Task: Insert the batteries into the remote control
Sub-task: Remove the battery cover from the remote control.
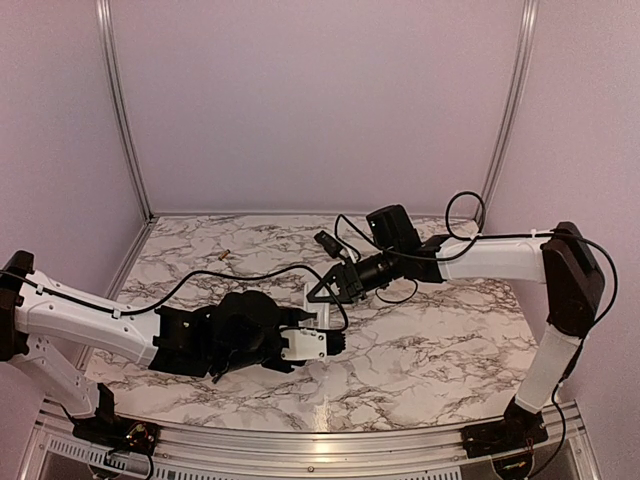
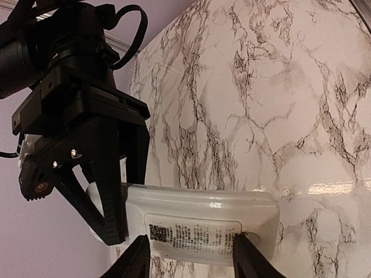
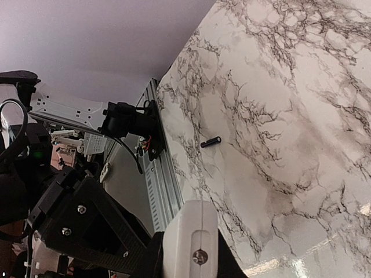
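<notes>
1. I'm holding the remote control (image 2: 197, 223) up off the table (image 1: 430, 340) with the right arm only. The left gripper (image 1: 318, 343) has its jaws part open at the remote, one finger either side of the printed label.
2. The right gripper (image 2: 124, 205) is holding one end from the side. Its jaws are narrow and look clamped on the remote's edge, so only the left gripper is free.
3. I'm not seeing the battery slot in any view, only the label face and a thin white edge.
4. I'm watching the golden-tan battery (image 1: 222, 256) from overhead. It's lying well apart from both sets of jaws, to the left and farther from the bases, with its long axis running roughly left to right.
5. The right jaws are sitting slightly nearer to it, but it's on the left arm's side, so I'm thinking the left gripper can go for it.
6. The dark battery (image 3: 211, 142) is showing in the right wrist view, lying flat and alone on the table, a little out from the metal rail (image 3: 159, 179). I can't place it overhead.
7. A black cable (image 1: 250, 275) is arcing between the golden-tan battery and the jaws, and I'm expecting it to snag a straight reach.
</notes>
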Robot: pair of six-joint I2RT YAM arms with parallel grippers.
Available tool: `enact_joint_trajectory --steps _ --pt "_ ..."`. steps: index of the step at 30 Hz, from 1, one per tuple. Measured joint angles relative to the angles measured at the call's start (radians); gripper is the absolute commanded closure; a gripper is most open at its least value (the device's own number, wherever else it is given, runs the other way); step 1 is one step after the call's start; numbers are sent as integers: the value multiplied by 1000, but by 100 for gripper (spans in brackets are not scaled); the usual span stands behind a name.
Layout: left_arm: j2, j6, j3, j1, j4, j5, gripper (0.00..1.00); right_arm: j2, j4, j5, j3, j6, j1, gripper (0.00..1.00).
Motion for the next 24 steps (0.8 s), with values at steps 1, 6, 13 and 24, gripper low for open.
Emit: enact_joint_trajectory --steps 1,6,13,24 --pt "0 3 0 0 2 -2 50 0 0 0 0 0 0 100" --pt "0 13 0 0 17 -18 48 0 -3 -4 0 0 1 100" --pt "-9 12 0 2 17 26 44 0 -6 -21 0 3 1 100" --pt "-23 -3 0 4 -6 74 42 0 -7 -39 0 10 6 100"
